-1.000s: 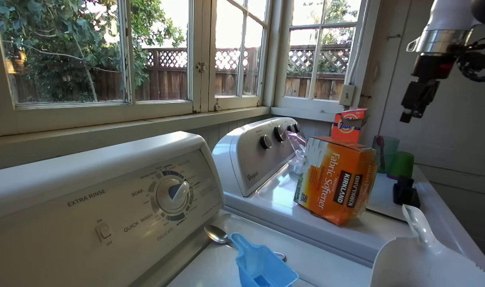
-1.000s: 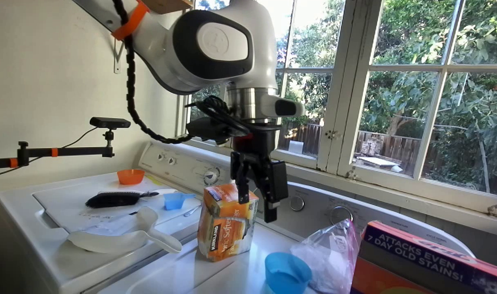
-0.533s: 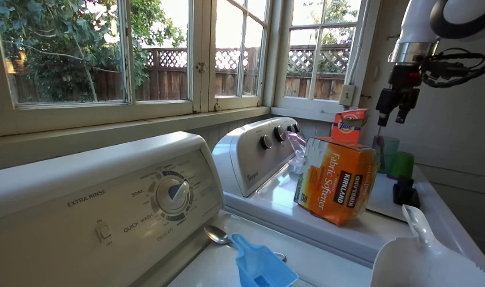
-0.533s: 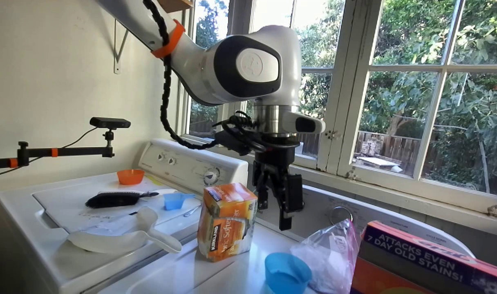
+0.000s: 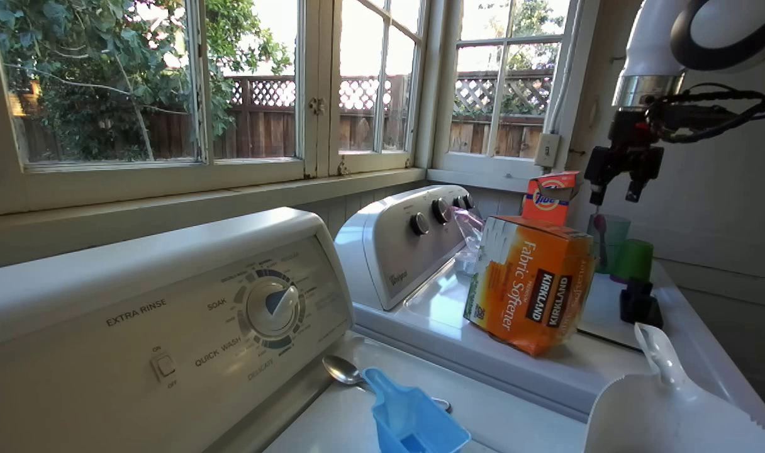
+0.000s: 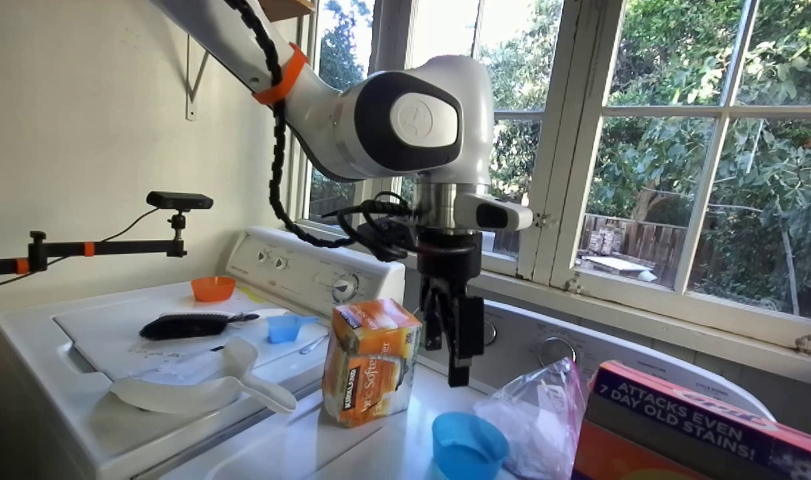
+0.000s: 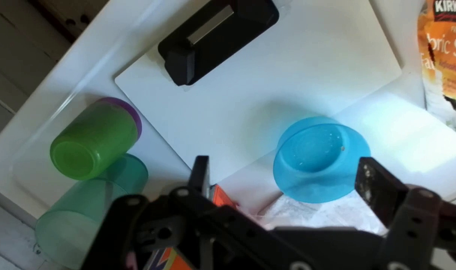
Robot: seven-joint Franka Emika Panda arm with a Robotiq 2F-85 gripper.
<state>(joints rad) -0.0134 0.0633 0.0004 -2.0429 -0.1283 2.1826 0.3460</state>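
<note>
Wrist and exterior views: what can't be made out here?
Blue round plastic bowl: out of sight in an exterior view, likely behind the orange cardboard fabric softener box.
Clear plastic zip bag: partly covered by the black gripper in the wrist view; its contents too blurred to identify.
Orange cardboard Tide box: cut off by the right and bottom edges in an exterior view.

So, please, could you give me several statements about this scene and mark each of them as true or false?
1. In the wrist view, the round blue bowl shows between the open jaws. True.
2. The jaws are gripping this bowl. False: they hold nothing.
3. The green cup shows a purple edge. True.
4. The metal spoon lies by the light-blue scoop. True.
5. The spoon is inside the scoop. False: it lies outside it.
</note>
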